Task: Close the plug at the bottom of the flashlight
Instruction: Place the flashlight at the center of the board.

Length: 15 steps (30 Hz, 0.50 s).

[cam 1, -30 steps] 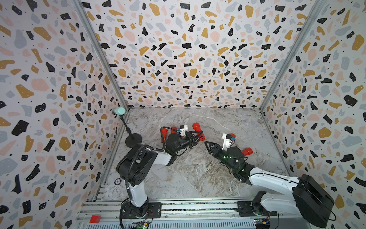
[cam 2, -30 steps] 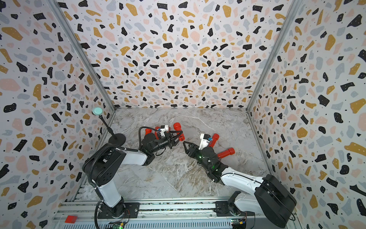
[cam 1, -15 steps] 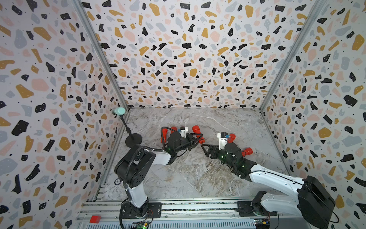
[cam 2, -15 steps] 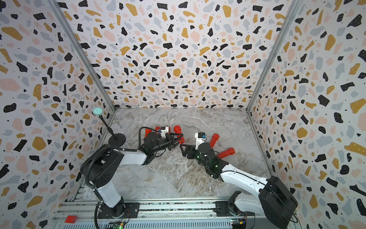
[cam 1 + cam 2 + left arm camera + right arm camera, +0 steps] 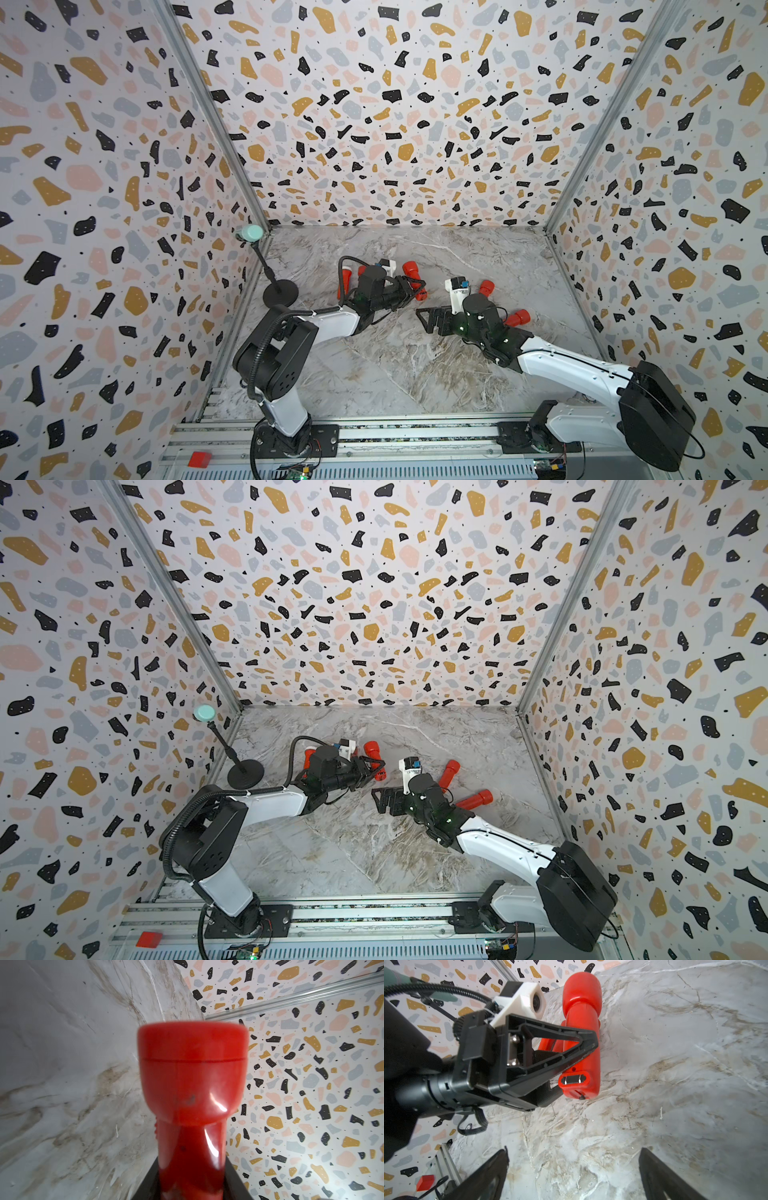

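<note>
The left tool (image 5: 415,287) is closed narrow on the handle of a red flashlight (image 5: 581,1022). One black triangular finger (image 5: 550,1047) lies across the near side of the handle, and the other is hidden behind it. In the left wrist view the flashlight's wide head sticks out beyond the fingers, with a black finger edge on each side of the handle.

The bottom end of the flashlight pokes out past the fingertips on the side facing the right tool (image 5: 573,1150). There the plug (image 5: 574,1080) shows as an oval red collar with two metal prongs bare inside it (not folded away). Whether the flashlight touches the table (image 5: 395,374) under the left tool I cannot tell.

The right tool stands wide open and holds nothing. Its two fingers are spread over bare table, and the plug end is ahead of the fingertips, apart from them and not between them.

Two more red flashlights (image 5: 485,287) (image 5: 517,318) lie on the table just behind the right tool's wrist, and two more lie behind the left tool.
</note>
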Motion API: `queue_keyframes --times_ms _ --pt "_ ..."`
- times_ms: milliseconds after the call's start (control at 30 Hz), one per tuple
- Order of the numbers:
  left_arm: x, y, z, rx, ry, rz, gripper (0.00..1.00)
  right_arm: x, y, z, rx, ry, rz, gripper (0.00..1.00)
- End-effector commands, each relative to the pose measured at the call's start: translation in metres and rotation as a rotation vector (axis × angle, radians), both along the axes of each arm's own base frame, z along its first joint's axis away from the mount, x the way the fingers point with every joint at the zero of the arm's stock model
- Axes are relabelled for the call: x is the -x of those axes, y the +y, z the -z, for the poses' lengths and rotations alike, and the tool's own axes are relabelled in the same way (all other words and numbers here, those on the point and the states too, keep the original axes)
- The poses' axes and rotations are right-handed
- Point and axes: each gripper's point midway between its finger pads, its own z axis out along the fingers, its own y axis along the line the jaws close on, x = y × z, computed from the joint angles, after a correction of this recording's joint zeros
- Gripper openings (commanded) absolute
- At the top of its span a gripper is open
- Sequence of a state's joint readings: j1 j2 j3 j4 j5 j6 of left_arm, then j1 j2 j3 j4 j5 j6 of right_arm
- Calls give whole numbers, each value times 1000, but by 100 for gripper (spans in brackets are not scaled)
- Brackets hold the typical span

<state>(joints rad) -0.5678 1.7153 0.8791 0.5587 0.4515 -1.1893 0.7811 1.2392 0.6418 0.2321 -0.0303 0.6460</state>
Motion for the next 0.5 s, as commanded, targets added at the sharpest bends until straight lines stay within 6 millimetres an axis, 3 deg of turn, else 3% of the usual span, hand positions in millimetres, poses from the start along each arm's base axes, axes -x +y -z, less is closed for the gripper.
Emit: queue_keyframes --times_ms 0,467 --pt "-6 4 -8 -98 -75 5 0 0 2 -5 48 -36 -31 99" --pt "-11 10 18 -437 -87 32 0 -3 7 13 252 -147 -108 99"
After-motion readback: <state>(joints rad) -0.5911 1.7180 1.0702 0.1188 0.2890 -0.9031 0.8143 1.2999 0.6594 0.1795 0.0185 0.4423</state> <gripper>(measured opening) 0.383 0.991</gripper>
